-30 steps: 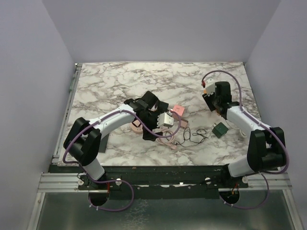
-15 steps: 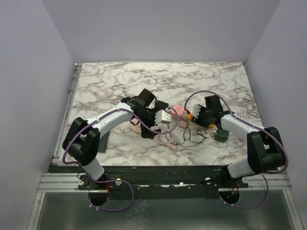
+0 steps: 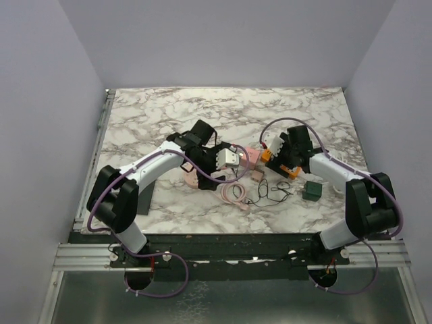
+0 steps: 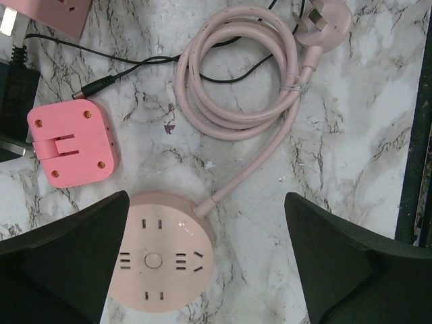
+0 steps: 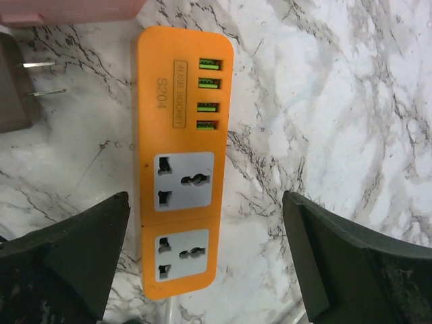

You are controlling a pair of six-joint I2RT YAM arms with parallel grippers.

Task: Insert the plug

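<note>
Left end effector (image 4: 206,196) wide open and empty. Round pink socket (image 4: 160,260) sits between its fingers, pink plug (image 4: 322,20) lies further ahead on the bench (image 4: 364,121). Right end effector (image 5: 206,196) wide open, empty, straddling orange power strip (image 5: 181,162) without touching it.

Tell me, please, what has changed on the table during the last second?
The right gripper swung in from the right toward the centre with the orange power strip, then opened and let it go. The left gripper edged slightly farther out, open above the round pink socket. The green block shifted slightly and turned.
</note>
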